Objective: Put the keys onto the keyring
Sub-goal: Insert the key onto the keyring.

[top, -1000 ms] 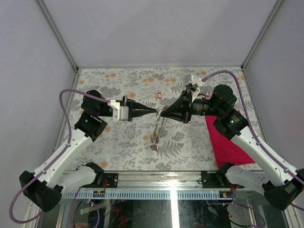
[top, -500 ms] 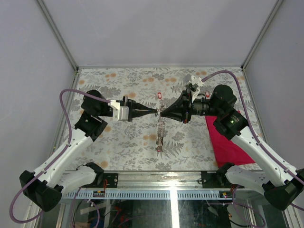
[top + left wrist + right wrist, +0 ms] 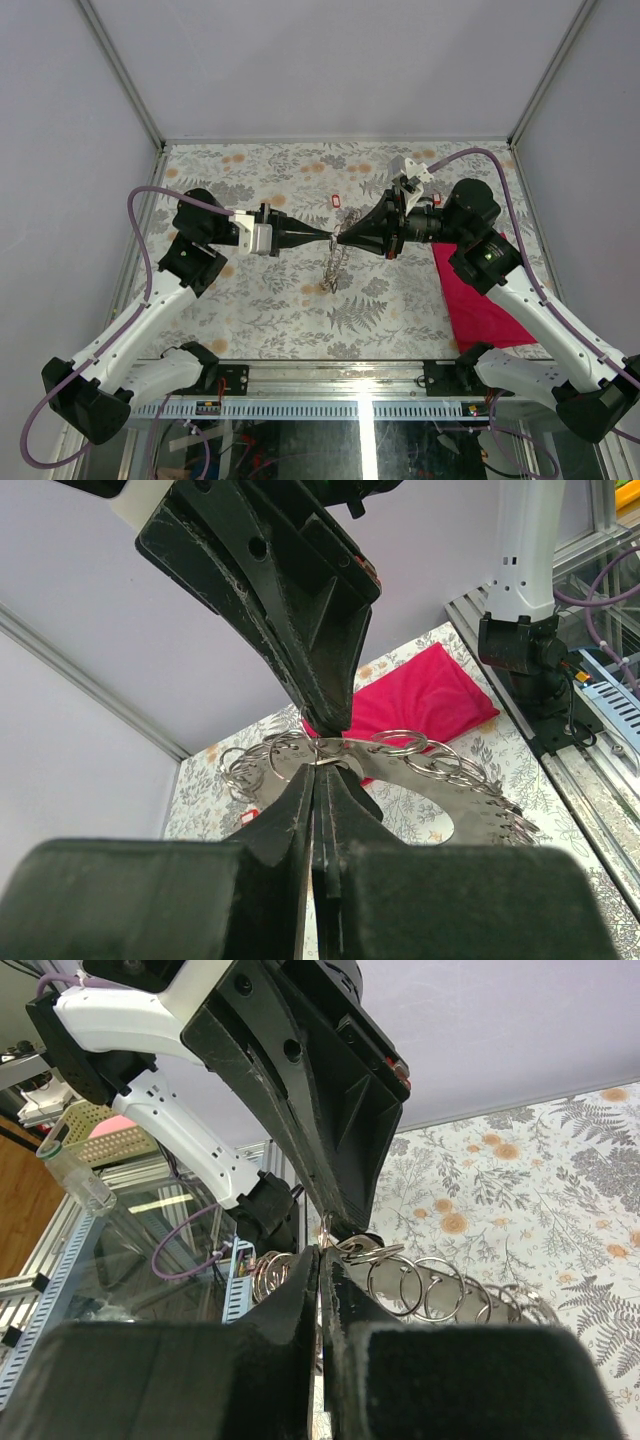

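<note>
Mid-frame, my left gripper (image 3: 327, 236) and right gripper (image 3: 343, 238) clamp shut on the keyring (image 3: 335, 264) at its top; it dangles limp, likely light and slippery; best pinched by one link.

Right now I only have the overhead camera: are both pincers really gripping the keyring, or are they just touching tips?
Observer: The left wrist camera shows the left pincer shut on the keyring's rim.
Operator: And the right one?
Observer: Its own camera shows the right pincer shut on the keyring too.
Operator: What is the ring like up close?
Observer: It's flat metal with a wide hole, with small wire loops strung along its edge.
</note>
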`<action>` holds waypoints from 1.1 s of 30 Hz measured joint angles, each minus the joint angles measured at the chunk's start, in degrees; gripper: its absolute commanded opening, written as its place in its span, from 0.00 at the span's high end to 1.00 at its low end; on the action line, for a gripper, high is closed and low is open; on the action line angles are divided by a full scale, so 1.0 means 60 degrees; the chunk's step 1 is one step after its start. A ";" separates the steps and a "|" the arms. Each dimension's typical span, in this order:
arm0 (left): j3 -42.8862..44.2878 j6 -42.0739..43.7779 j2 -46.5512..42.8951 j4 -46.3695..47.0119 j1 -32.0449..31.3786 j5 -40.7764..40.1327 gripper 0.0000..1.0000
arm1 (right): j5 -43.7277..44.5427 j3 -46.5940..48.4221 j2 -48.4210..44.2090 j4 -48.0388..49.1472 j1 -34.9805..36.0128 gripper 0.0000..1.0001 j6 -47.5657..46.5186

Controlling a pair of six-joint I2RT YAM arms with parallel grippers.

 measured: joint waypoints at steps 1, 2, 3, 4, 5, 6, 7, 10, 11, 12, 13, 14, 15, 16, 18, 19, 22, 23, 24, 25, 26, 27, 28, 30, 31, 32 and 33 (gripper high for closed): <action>0.0000 0.0000 0.0000 0.0000 0.0000 0.0004 1.00 | 0.0055 -0.0004 0.0000 -0.0007 0.0000 1.00 -0.0004; 0.0000 0.0000 0.0000 0.0000 0.0000 0.0000 1.00 | 0.0102 -0.0004 0.0000 -0.0007 0.0000 1.00 -0.0004; 0.0000 0.0000 0.0000 -0.0004 0.0000 0.0000 1.00 | 0.0146 0.0000 0.0000 -0.0007 0.0000 1.00 -0.0004; 0.0000 0.0004 0.0000 -0.0007 0.0004 0.0000 1.00 | 0.0160 -0.0004 0.0000 -0.0007 0.0000 1.00 -0.0004; 0.0000 0.0007 0.0000 -0.0007 0.0004 0.0000 1.00 | 0.0175 -0.0004 0.0000 -0.0011 0.0004 1.00 -0.0004; 0.0000 0.0015 0.0000 -0.0007 0.0004 0.0000 1.00 | 0.0197 -0.0004 0.0000 -0.0011 0.0004 1.00 -0.0004; 0.0000 0.0022 0.0000 -0.0007 0.0004 0.0000 1.00 | 0.0197 -0.0004 0.0000 -0.0015 0.0004 1.00 -0.0004; 0.0000 0.0025 0.0000 -0.0004 0.0000 0.0000 1.00 | 0.0211 -0.0004 0.0000 -0.0022 0.0004 1.00 -0.0007; 0.0000 0.0025 0.0000 -0.0004 0.0004 0.0000 1.00 | 0.0211 -0.0004 0.0000 -0.0022 0.0004 1.00 -0.0007; 0.0000 0.0025 0.0000 -0.0004 0.0004 0.0000 1.00 | 0.0215 -0.0004 0.0000 -0.0026 0.0004 1.00 -0.0011; 0.0000 0.0025 0.0000 -0.0004 0.0000 0.0000 1.00 | 0.0219 -0.0004 0.0000 -0.0033 0.0004 1.00 -0.0011; 0.0000 0.0025 0.0000 -0.0004 0.0000 0.0000 1.00 | 0.0219 -0.0004 0.0000 -0.0055 0.0004 1.00 -0.0015; 0.0000 0.0025 0.0000 -0.0004 0.0004 0.0000 1.00 | 0.0222 -0.0004 0.0000 -0.0091 0.0004 1.00 -0.0022; 0.0000 0.0025 0.0000 -0.0004 0.0000 0.0000 1.00 | 0.0222 -0.0004 0.0000 -0.0124 0.0007 1.00 -0.0036; 0.0000 0.0025 0.0000 -0.0004 0.0004 0.0000 1.00 | 0.0226 -0.0004 -0.0004 -0.0222 0.0011 1.00 -0.0051; 0.0000 0.0025 0.0000 -0.0004 0.0004 0.0000 1.00 | 0.0226 -0.0004 0.0000 -0.0251 0.0011 1.00 -0.0062; 0.0000 0.0025 0.0000 0.0000 0.0004 0.0000 1.00 | 0.0229 -0.0007 -0.0004 -0.0339 0.0011 1.00 -0.0113; 0.0000 0.0025 0.0000 0.0007 0.0004 0.0000 1.00 | 0.0233 -0.0011 -0.0004 -0.0372 0.0011 1.00 -0.0124; 0.0000 0.0025 0.0000 0.0011 0.0004 0.0000 1.00 | 0.0237 -0.0011 -0.0004 -0.0412 0.0011 1.00 -0.0142; 0.0000 0.0025 0.0000 0.0022 0.0004 0.0000 1.00 | 0.0251 -0.0011 -0.0004 -0.0448 0.0011 1.00 -0.0153; 0.0000 0.0025 0.0000 0.0029 0.0004 0.0000 1.00 | 0.0284 -0.0015 -0.0004 -0.0470 0.0011 1.00 -0.0160; 0.0000 0.0025 0.0000 0.0036 0.0004 0.0004 1.00 | 0.0324 -0.0018 -0.0004 -0.0488 0.0011 1.00 -0.0171; 0.0000 0.0029 0.0000 0.0040 0.0004 0.0004 1.00 | 0.0379 -0.0029 -0.0007 -0.0495 0.0011 1.00 -0.0186; 0.0000 0.0029 0.0000 0.0036 0.0004 0.0007 1.00 | 0.0415 -0.0047 -0.0015 -0.0503 0.0011 1.00 -0.0193; 0.0000 0.0029 0.0000 0.0036 0.0004 0.0011 1.00 | 0.0430 -0.0055 -0.0026 -0.0503 0.0011 1.00 -0.0200; 0.0000 0.0029 0.0000 0.0036 0.0004 0.0026 1.00 | 0.0448 -0.0062 -0.0036 -0.0503 0.0011 1.00 -0.0204; 0.0000 0.0029 0.0000 0.0040 0.0004 0.0036 1.00 | 0.0452 -0.0069 -0.0062 -0.0503 0.0011 1.00 -0.0215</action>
